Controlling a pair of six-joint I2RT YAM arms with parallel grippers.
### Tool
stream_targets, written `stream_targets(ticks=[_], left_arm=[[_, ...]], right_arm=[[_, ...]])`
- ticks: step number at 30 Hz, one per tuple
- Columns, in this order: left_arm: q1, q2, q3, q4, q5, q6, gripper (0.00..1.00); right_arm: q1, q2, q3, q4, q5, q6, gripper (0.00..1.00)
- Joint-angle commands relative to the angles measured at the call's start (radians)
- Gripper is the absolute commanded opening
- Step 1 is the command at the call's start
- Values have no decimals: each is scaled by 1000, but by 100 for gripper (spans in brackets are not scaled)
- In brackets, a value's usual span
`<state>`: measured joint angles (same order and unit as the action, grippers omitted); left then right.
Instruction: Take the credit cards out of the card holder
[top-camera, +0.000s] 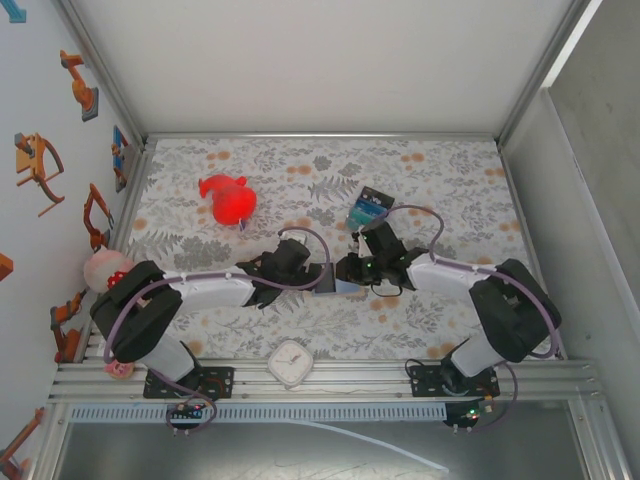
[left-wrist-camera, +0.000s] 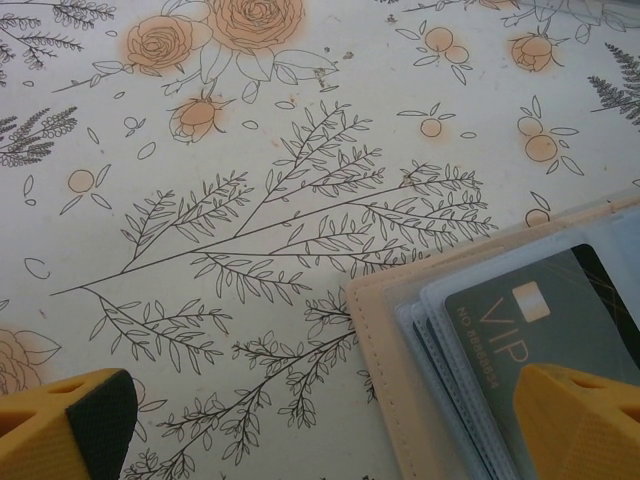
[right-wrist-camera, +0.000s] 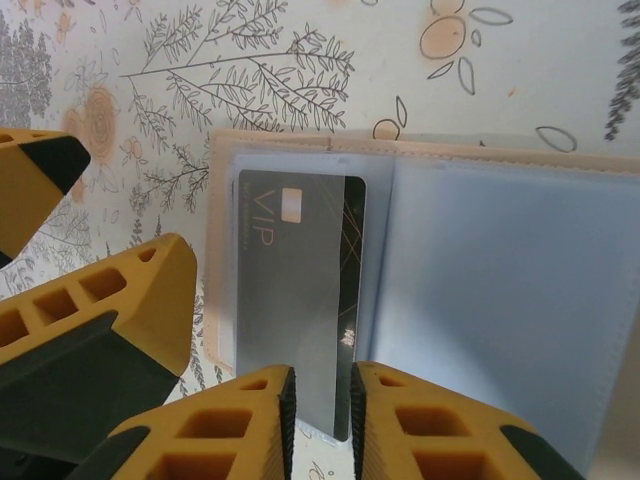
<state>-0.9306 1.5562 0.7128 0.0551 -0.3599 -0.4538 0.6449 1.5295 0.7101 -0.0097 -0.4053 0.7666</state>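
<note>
Right pincer (right-wrist-camera: 322, 372) above card (right-wrist-camera: 300, 280) in holder (right-wrist-camera: 500, 300)

White clock (top-camera: 291, 362), face up. Red toy (top-camera: 228, 200): well beyond clock, left. Blue-teal block (top-camera: 367, 208): well beyond clock, right. Doll (top-camera: 105, 268): left of clock.

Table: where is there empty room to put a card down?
Bare cloth lies along the far edge of the table, between the red toy and the blue-and-teal block, and right of that block up to the wall. The middle is crowded: the left gripper and right gripper meet over the card holder. The white clock sits at the near edge.
</note>
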Motion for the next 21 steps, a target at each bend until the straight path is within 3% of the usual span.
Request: stream_targets(ticks=[1,21], left_arm=[[-7,12,24,-21,-28,7,97],[-22,89,65,-98,-60,25,97]], right_arm=[[8,27,33,27,-23,10,20],[8,121,54,27,-15,20,17]])
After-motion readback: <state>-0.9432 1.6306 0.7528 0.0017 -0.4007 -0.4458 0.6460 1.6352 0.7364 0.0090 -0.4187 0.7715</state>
